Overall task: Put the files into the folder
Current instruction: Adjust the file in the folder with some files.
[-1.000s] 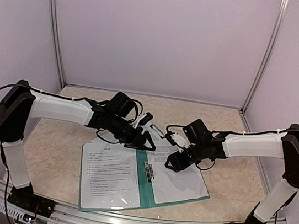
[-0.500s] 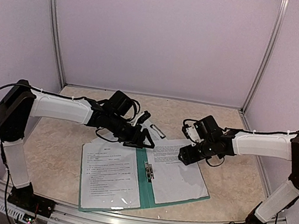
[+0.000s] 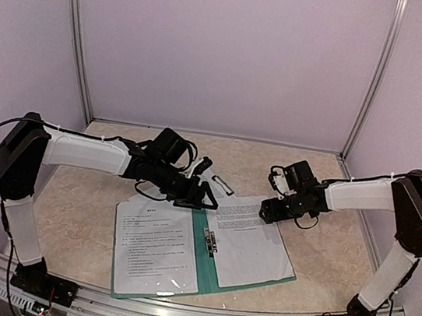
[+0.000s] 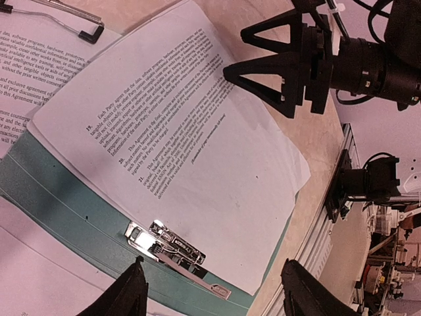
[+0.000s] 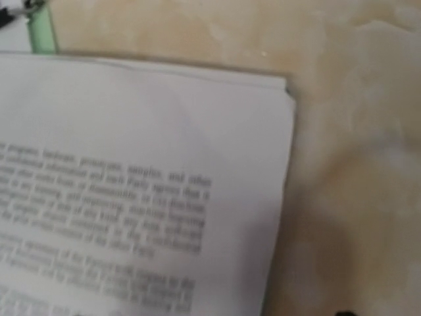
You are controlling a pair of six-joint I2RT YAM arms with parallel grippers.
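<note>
Left wrist view: left hand (image 4: 214, 280) and right hand (image 4: 235, 54) gape apart above white printed sheets (image 4: 184, 131) in teal card folder (image 4: 59, 197).

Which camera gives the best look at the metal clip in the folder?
The left wrist view: the clip lies close and sharp on the folder's teal spine. The top view shows it only as a small pale mark. The right wrist view misses it, showing just blurred paper.

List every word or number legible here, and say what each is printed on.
"19.", "20.", "21.": paragraph numbers on the right-hand sheet lying on the folder.
"This Agreement": same sheet, after "20."
"Each Party": same sheet, after "19."
"exclusive agreement", "all prior discussions": the sheet beside it.
Much of the other print, including the left sheet: too small or blurred.
</note>
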